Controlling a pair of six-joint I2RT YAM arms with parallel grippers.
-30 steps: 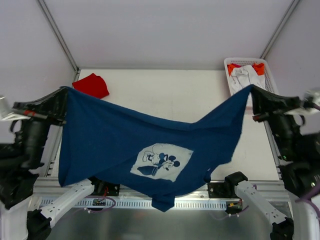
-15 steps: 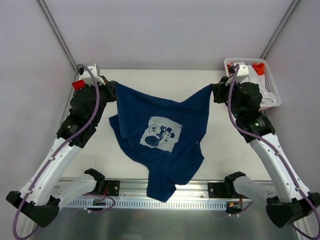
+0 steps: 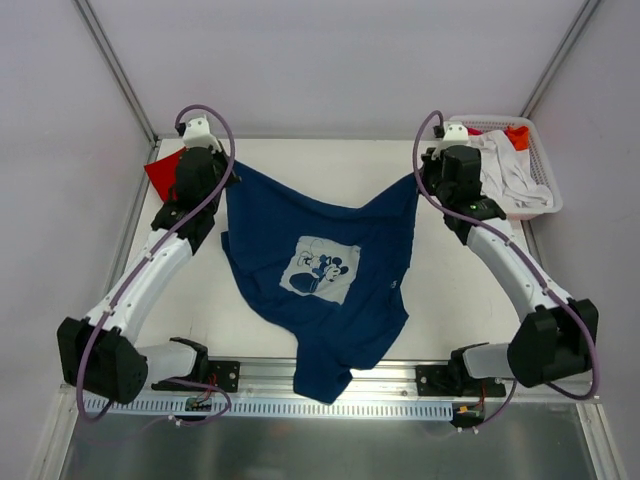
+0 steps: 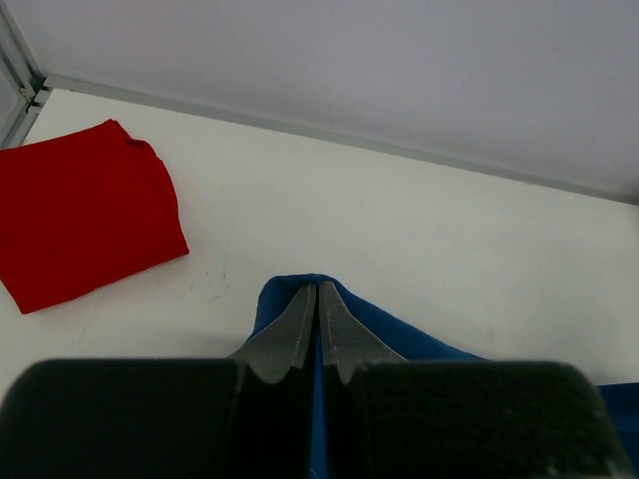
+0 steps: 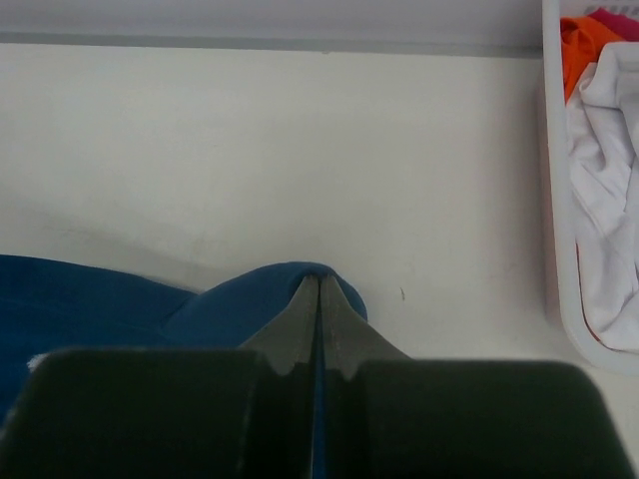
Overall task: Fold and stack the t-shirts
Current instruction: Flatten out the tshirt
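Note:
The navy t-shirt with its pale cartoon print lies spread over the table's middle, its lower end hanging over the near edge. My left gripper is shut on its far left corner. At the far right corner, my right gripper is shut on the cloth. Both sets of fingers pinch a thin fold of blue cloth well above the table. A folded red t-shirt lies at the far left corner, partly hidden behind my left arm.
A white slatted basket holding white and orange clothes stands at the far right, just beside my right arm. Metal frame posts rise at both far corners. The rail with the arm bases runs along the near edge.
Both arms have swung inward and down, carrying the navy shirt's corners with them. The shirt has gone from hanging stretched in the air to lying on the table.

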